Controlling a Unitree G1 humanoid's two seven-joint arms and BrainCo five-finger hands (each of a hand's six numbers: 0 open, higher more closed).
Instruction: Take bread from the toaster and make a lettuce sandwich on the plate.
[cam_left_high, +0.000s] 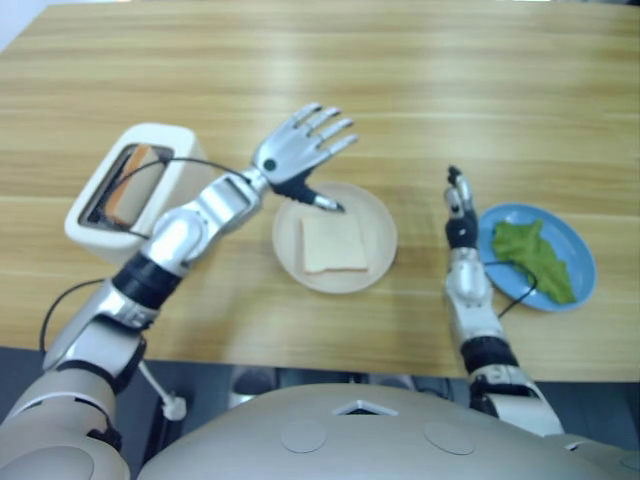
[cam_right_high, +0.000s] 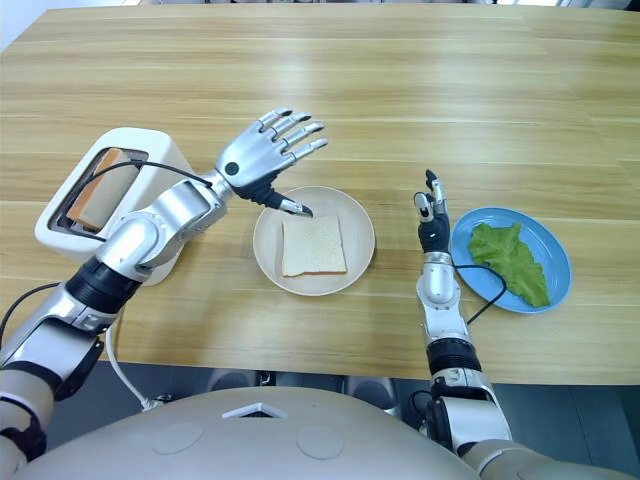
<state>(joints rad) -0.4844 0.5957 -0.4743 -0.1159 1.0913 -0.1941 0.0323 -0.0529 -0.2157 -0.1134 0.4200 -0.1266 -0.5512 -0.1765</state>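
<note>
A white toaster (cam_left_high: 150, 165) stands at the left with one slice of bread (cam_left_high: 128, 186) still in its slot. On the beige plate (cam_left_high: 377, 226) in the middle lies a white bread slice (cam_left_high: 332, 244). My left hand (cam_left_high: 300, 150) hovers open over the plate's far left rim, fingers spread, holding nothing. A blue plate (cam_left_high: 575, 245) at the right carries a lettuce leaf (cam_left_high: 535, 258). My right hand (cam_left_high: 459, 208) stands upright between the two plates, fingers straight, empty.
The wooden table (cam_left_high: 420, 80) stretches bare behind the plates. A black cable runs from my left arm over the toaster. The table's front edge lies close below the plates.
</note>
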